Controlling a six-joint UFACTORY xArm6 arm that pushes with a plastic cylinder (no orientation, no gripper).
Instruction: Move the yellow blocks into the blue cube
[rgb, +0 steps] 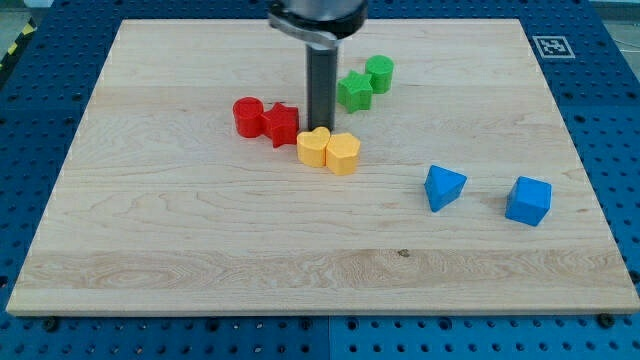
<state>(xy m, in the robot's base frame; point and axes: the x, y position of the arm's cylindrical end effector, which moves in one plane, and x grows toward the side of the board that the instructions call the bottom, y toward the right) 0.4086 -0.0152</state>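
Two yellow blocks lie side by side near the board's middle: a yellow heart-shaped block (313, 147) on the left and a hexagonal yellow block (343, 153) touching it on the right. The blue cube (528, 200) sits at the view's right, with a blue triangular block (443, 187) to its left. My tip (322, 128) stands just above the yellow pair, at their top edge, between the two. The rod rises straight to the view's top.
A red cylinder (247, 115) and a red star-like block (282, 124) lie left of the rod. A green star-like block (354, 90) and a green cylinder (380, 73) lie to its right. The wooden board (150, 250) rests on a blue perforated table.
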